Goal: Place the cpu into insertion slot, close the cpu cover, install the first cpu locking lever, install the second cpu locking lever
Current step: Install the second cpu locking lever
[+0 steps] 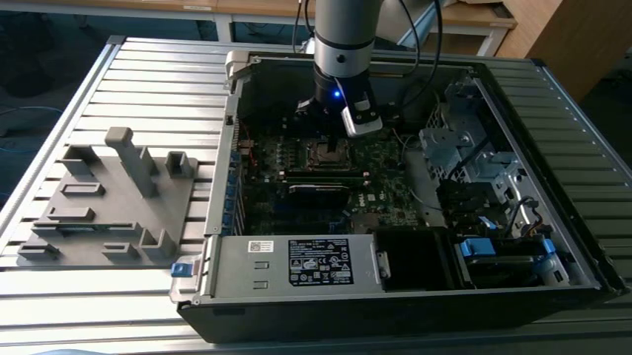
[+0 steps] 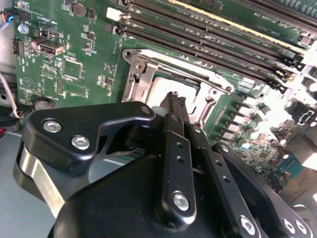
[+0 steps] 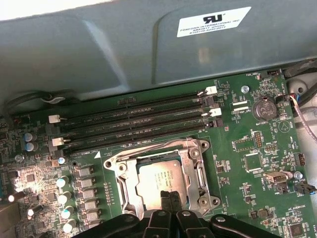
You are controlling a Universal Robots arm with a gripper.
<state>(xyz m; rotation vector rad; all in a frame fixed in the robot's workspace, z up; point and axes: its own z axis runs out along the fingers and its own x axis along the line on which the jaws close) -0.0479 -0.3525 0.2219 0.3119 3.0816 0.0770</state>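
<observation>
Pincer (image 3: 170,197), fingers pressed together, empty, poised directly over cpu (image 3: 161,174) seated in insertion slot (image 3: 198,183); cpu cover (image 3: 190,166) down

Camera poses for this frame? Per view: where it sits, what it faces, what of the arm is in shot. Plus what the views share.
Exterior view: off the arm, raised, looking down into the open computer case; shows the arm over the green circuit board.
First wrist view: on the arm, facing the insertion slot with the cpu seated; the gripper enters shut.
Second wrist view: on the arm, behind the gripper, facing the slot.
Shared: both wrist views show the slot, the cpu cover and the memory slots.
</observation>
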